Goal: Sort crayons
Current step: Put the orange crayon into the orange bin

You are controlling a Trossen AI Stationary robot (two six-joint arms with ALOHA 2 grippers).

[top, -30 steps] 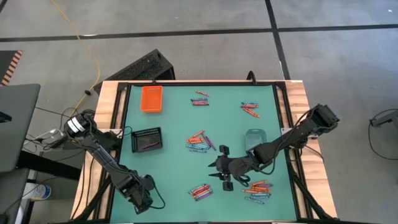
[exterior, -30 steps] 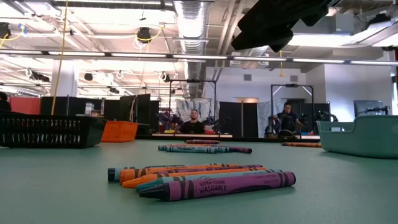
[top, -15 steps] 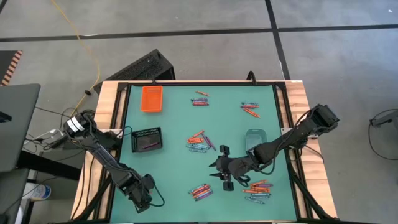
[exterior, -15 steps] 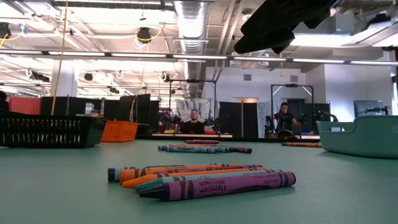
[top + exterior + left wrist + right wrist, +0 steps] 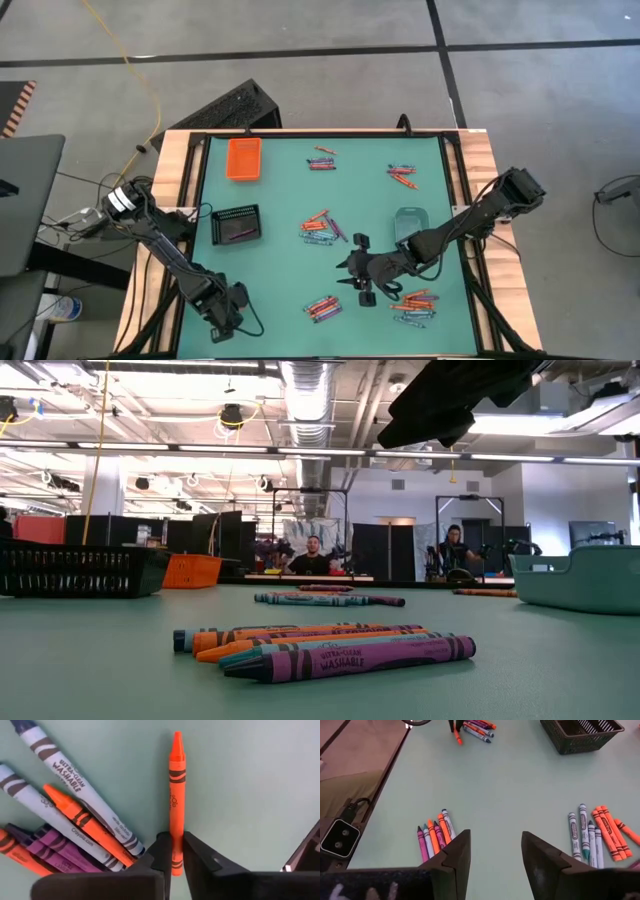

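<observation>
while the left pincer [image 5: 173,862] clamps an orange crayon [image 5: 175,795], crayon pile [image 5: 60,820] just beside, right pincer [image 5: 492,852] apart

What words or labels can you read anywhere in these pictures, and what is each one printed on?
"ULTRA-CLEAN WASHABLE": on the blue crayon in the left wrist view.
"WASHABLE": on the purple crayon nearest the low camera; the smaller line above it is too small to read.
"Crayola": apparently on the pale blue crayon; small.
Print on the orange crayon between the left gripper's fingers: unreadable.
</observation>
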